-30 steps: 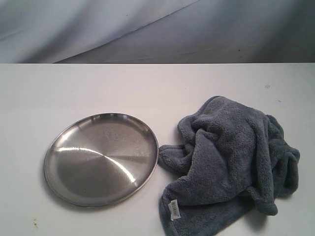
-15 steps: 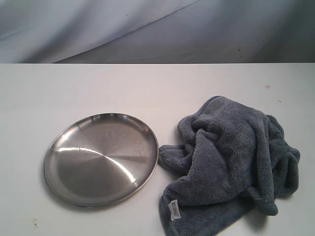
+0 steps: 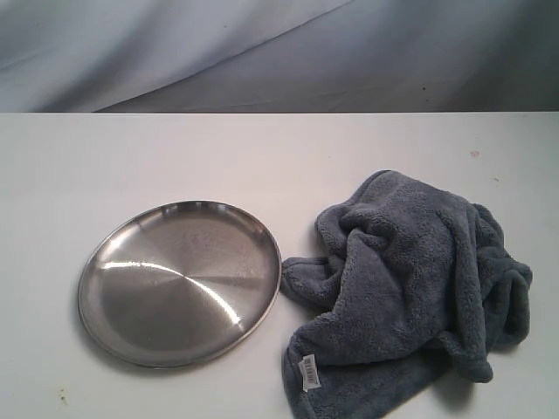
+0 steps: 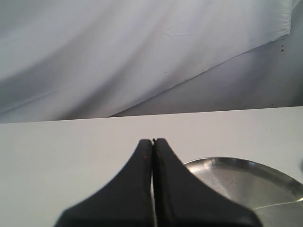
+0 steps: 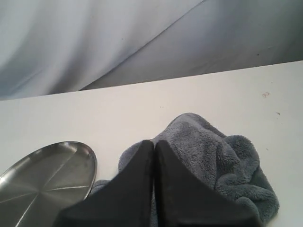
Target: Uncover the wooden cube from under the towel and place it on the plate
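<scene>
White table (image 3: 175,148) bears flat plate (image 3: 179,284), heaped towel (image 3: 410,279); left pincer (image 4: 152,141), right pincer (image 5: 154,142) closed, empty.

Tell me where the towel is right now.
In the exterior view the towel lies bunched up on the right side of the white table. It is just right of the plate, with its labelled corner toward the picture's bottom edge.

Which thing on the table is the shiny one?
The round metal plate beside the towel. It gleams like a mirror, while the grey towel is fluffy and dull.
</scene>
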`<action>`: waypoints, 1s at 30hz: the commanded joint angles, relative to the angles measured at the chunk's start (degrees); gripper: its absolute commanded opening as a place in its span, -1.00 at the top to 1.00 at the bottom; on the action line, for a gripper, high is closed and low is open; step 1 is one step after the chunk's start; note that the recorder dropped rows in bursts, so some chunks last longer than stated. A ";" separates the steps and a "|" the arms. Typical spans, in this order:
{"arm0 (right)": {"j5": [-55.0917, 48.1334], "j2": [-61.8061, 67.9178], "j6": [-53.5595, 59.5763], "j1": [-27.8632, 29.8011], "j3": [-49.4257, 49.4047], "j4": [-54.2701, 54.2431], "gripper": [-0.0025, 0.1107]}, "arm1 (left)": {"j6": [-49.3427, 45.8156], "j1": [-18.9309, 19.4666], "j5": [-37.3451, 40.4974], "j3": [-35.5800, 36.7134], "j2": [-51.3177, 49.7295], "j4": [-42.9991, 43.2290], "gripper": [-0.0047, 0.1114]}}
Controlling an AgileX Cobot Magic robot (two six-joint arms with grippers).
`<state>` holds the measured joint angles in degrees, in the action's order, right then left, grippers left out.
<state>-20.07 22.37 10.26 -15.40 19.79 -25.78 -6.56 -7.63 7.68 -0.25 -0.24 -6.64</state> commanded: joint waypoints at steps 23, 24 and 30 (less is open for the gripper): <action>-23.16 34.87 11.38 -0.02 24.82 -5.29 0.96 | 0.14 -0.28 -0.18 0.25 0.24 -0.10 0.92; -24.22 36.06 11.38 -0.02 25.76 -5.29 0.96 | 0.14 -0.28 -0.18 0.25 0.24 -0.10 0.92; -29.43 43.14 10.47 -0.28 30.28 -5.29 0.96 | 0.14 -0.28 -0.18 0.25 0.24 -0.10 0.92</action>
<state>-47.00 62.66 20.97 -15.40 48.04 -30.83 -6.56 -7.63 7.68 -0.25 -0.24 -6.64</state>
